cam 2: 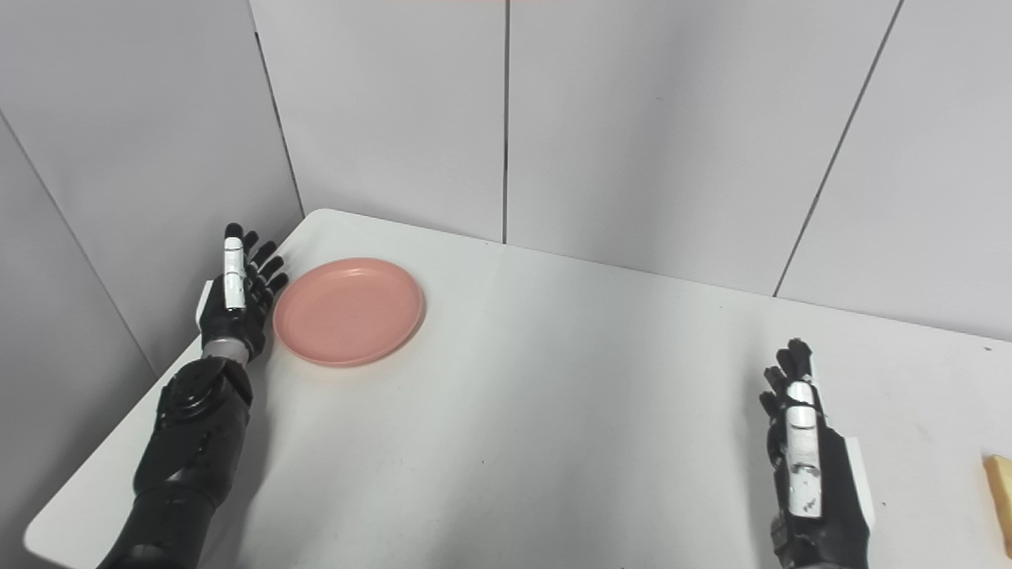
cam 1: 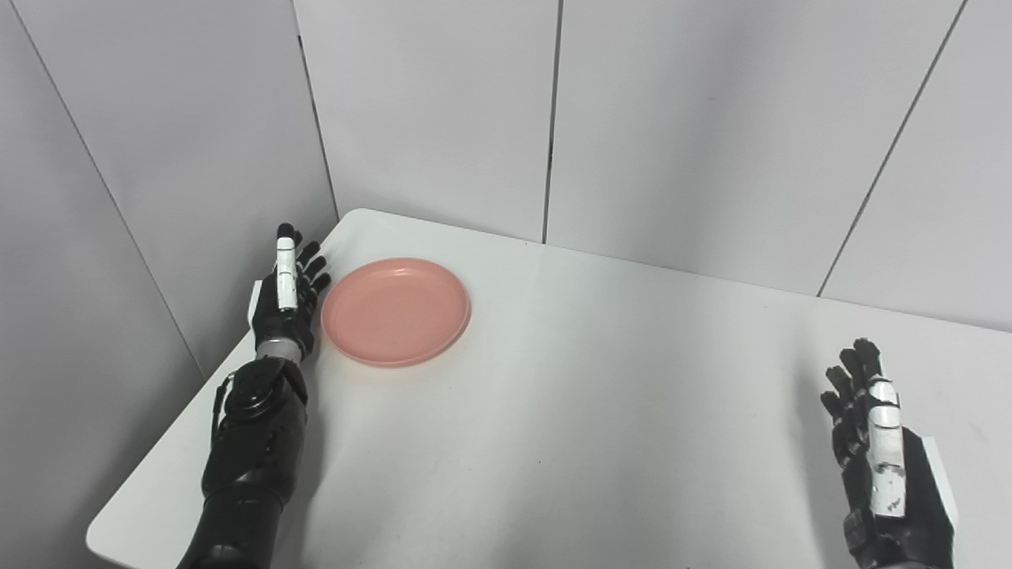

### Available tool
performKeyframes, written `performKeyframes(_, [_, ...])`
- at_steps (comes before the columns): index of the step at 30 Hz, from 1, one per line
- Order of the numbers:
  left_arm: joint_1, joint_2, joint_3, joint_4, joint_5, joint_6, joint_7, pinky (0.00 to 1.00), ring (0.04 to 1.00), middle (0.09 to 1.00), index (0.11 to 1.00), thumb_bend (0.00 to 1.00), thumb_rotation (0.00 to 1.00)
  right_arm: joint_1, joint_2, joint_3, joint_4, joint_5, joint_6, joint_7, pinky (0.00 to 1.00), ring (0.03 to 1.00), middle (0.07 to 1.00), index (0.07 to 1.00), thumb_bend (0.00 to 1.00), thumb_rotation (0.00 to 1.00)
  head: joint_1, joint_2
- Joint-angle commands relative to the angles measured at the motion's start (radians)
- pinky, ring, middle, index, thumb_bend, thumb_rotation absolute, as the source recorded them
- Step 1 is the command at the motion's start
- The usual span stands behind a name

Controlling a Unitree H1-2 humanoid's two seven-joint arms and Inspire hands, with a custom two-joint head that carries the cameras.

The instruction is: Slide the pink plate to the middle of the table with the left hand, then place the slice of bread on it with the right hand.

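The pink plate (cam 1: 394,311) lies empty near the table's far left corner. My left hand (cam 1: 286,294) stands edge-on just to the left of it, fingers straight and apart, open, at or very close to the rim. My right hand (cam 1: 877,450) is open near the table's front right, holding nothing. In the right eye view a yellowish slice of bread (cam 2: 999,494) pokes in at the right edge, to the right of my right hand (cam 2: 805,466); most of it is cut off. The left eye view does not show it.
The white table (cam 1: 569,411) has a rounded far left corner and its left edge runs close beside my left forearm (cam 1: 251,458). Grey wall panels (cam 1: 427,111) stand right behind and to the left of the table.
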Motion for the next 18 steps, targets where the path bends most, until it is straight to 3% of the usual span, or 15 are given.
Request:
performKeyframes(1, [-0.020, 0.012, -0.014, -0.010, 0.013, 0.004, -0.006, 0.94, 0.929, 0.927, 0.931, 0.71, 0.97, -0.026, 0.007, 0.000, -0.041, -0.005, -0.010, -0.003, 1.00, 1.000, 1.000, 1.000, 0.21, 1.00, -0.004, 0.003])
performKeyframes(8, [-0.008, -0.007, -0.041, -0.006, 0.009, -0.003, -0.036, 0.98, 0.961, 0.956, 0.958, 0.72, 0.98, -0.025, 0.010, -0.005, -0.043, 0.007, -0.010, 0.002, 1.00, 1.000, 1.000, 1.000, 0.22, 1.00, -0.013, 0.006])
performKeyframes(18, [0.010, -0.029, -0.111, -0.065, 0.019, 0.069, -0.058, 0.95, 0.947, 0.956, 0.969, 0.72, 0.99, -0.024, 0.012, 0.000, -0.052, -0.009, 0.002, -0.004, 1.00, 1.000, 1.000, 1.000, 0.22, 1.00, -0.035, 0.022])
